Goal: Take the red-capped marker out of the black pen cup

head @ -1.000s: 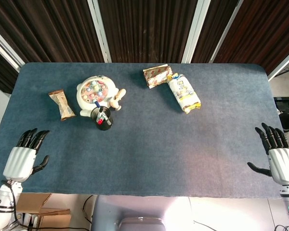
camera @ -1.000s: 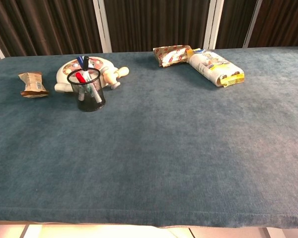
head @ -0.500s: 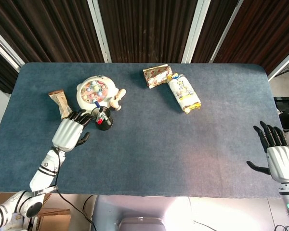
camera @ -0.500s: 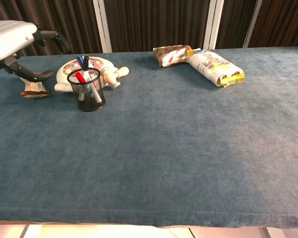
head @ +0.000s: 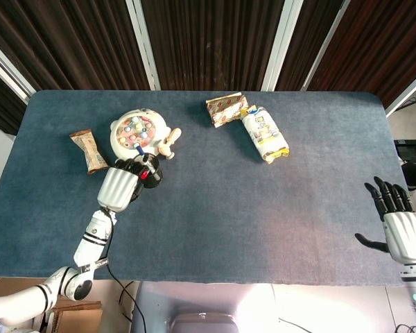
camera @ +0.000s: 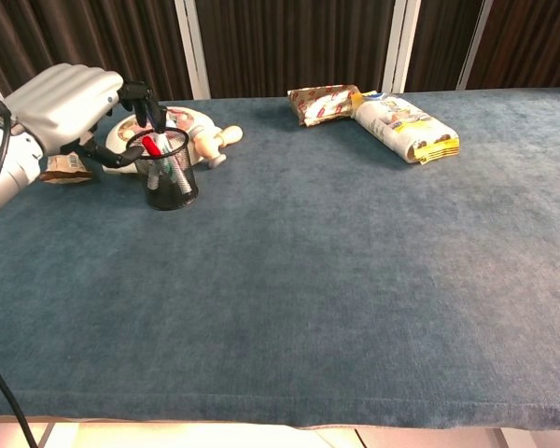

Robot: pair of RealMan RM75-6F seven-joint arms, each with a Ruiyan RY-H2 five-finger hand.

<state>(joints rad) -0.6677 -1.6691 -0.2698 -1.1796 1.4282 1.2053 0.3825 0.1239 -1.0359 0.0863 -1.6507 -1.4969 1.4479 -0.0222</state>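
Nearest us, the right hand (head: 404,232) hangs off the worktop's (head: 215,208) right edge, fingers (head: 388,194) spread, holding nothing, well apart from everything. Left hand (head: 118,187) sits over the near-left rim of the black pen cup (camera: 168,177); its dark fingers (camera: 140,98) are slightly apart and curl toward the cup mouth, thumb low by the cup's left side. We can't tell if the fingers touch the markers, but nothing looks pinched yet. The red-capped marker (camera: 153,149) is in the cup, leaning, red cap just under the fingertips; a blue-capped marker (camera: 152,116) stands beside it, partly hidden by the fingers. Just beyond the fingers we see the round white toy (head: 139,130) touching the cup's far side, with a wooden peg (head: 169,143) at its right. Left of the fingers lies a brown snack bar (head: 89,150). Far beyond and to the right lie a patterned packet (head: 226,108) and a white snack bag (head: 264,134), touching each other.
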